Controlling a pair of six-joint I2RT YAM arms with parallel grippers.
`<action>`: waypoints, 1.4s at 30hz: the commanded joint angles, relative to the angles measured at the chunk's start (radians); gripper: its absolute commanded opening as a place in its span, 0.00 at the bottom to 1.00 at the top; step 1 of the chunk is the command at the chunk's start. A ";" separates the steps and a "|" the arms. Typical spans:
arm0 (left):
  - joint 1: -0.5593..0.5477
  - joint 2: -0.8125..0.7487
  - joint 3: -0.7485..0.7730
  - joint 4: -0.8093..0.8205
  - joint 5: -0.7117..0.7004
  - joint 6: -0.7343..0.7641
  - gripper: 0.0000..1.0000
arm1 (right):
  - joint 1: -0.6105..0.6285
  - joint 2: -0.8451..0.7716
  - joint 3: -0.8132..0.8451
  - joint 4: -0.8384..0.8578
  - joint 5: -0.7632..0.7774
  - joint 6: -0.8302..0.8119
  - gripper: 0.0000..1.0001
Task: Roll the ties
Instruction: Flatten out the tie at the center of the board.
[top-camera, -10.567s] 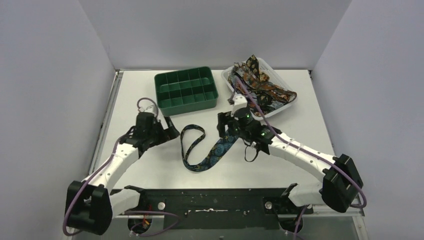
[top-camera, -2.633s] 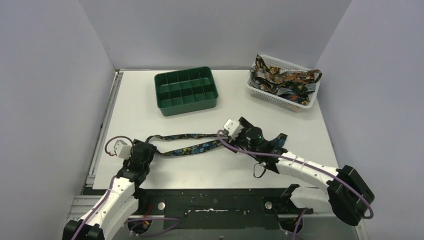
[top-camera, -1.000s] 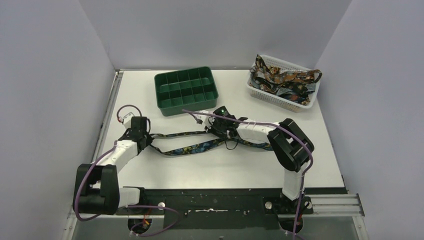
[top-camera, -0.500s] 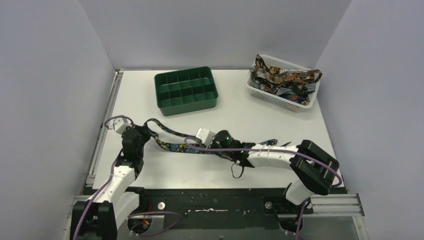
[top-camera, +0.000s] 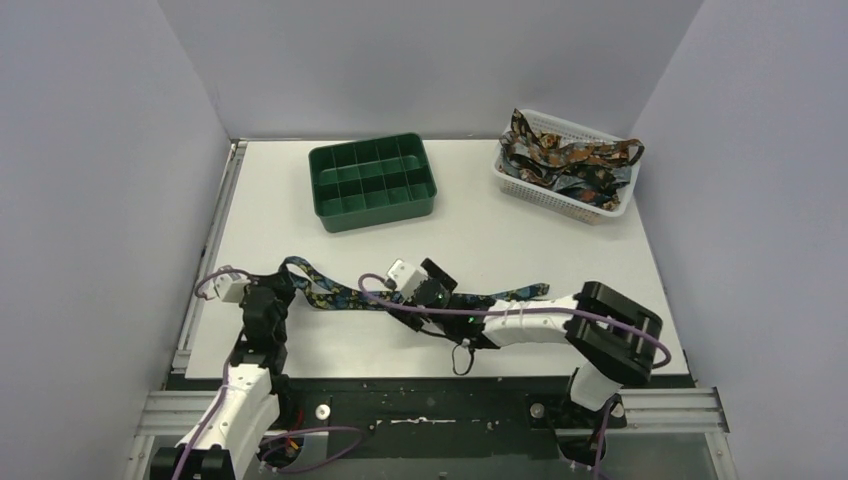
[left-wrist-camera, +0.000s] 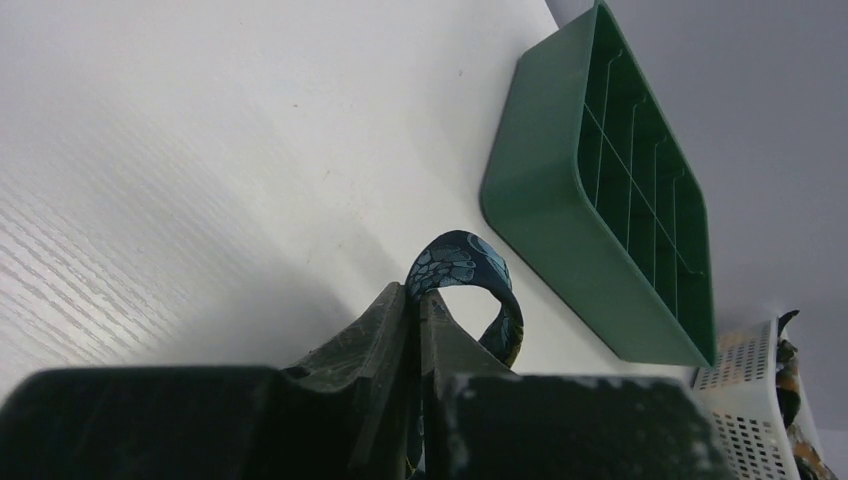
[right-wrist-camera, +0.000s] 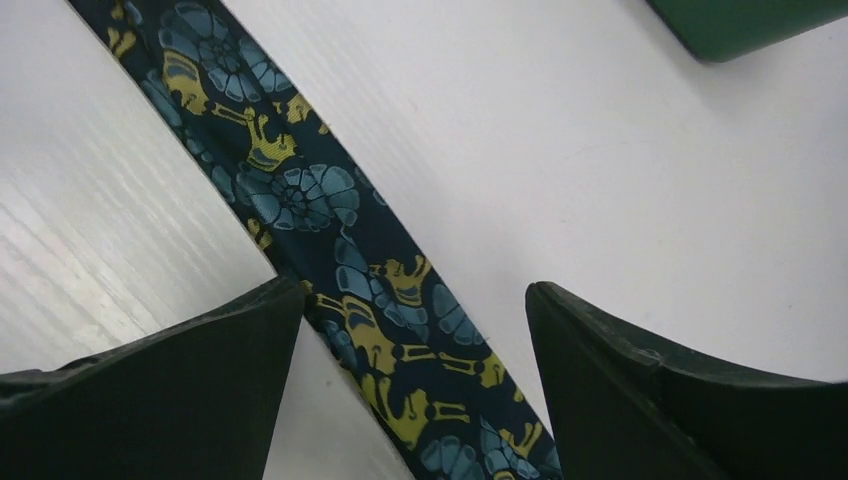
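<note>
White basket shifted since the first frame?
Yes. The white basket now sits farther right, with a clearly wider gap to the green tray.

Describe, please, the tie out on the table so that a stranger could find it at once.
On the white table, in front of the green tray, one dark tie with blue and yellow flowers lies stretched out, its end pinched in the left gripper. The other ties are all heaped in the white basket.

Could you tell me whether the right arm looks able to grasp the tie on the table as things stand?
Probably yes: the right gripper is open over the tie, which lies flat in the gap between its jaws, with nothing covering it.
</note>
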 joint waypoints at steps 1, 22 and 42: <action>0.012 -0.033 0.012 -0.052 -0.045 -0.042 0.07 | -0.074 -0.211 0.023 -0.067 -0.048 0.153 0.88; 0.043 -0.029 0.358 -0.607 -0.080 0.006 0.64 | -0.796 -0.729 -0.199 -0.750 -0.143 0.856 1.00; 0.049 0.102 0.317 -0.517 0.184 0.119 0.65 | -1.147 -0.411 -0.171 -0.513 -0.538 0.613 0.73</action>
